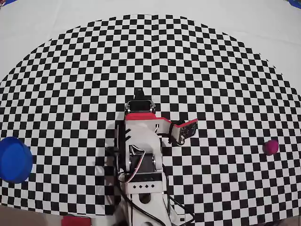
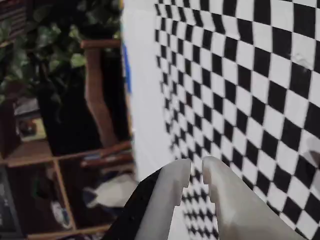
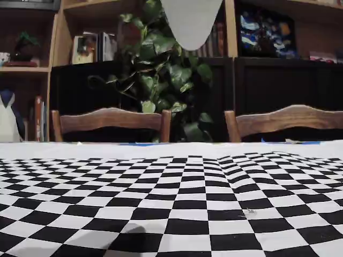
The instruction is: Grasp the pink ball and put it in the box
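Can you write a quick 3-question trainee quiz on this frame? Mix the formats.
1. True or false: the pink ball already sits inside the box.
2. In the overhead view, the ball lies at which edge of the checkered mat? A) left B) right C) top
3. Fill in: in the wrist view, the gripper fingers are nearly closed and hold ____.

Key:
1. False. The ball is on the mat, at the opposite side from the box.
2. B. The box is at the left edge, with the arm between them.
3. Nothing. Only a narrow gap shows between the fingertips.
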Controlling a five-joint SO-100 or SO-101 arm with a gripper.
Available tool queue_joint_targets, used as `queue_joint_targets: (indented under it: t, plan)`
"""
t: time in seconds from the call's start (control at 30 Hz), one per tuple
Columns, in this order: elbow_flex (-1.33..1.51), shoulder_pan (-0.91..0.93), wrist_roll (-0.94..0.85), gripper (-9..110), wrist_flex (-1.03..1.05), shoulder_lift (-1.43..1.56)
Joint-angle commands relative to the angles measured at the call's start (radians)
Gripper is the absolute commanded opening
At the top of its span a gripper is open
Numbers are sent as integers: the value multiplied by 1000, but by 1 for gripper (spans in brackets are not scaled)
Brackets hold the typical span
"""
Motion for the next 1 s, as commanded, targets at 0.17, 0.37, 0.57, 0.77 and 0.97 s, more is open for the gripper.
queue_joint_targets:
  t: [0.17,0.37,0.57,0.77,0.97]
  plan:
    - [0,3,-11,1,-195,-14]
    - [-2,12,-130,1,-230,-12]
    - [6,28,-457,17,-212,-17]
    - [8,20,-799,17,-181,-29]
    - [8,28,-1175,18,-152,-34]
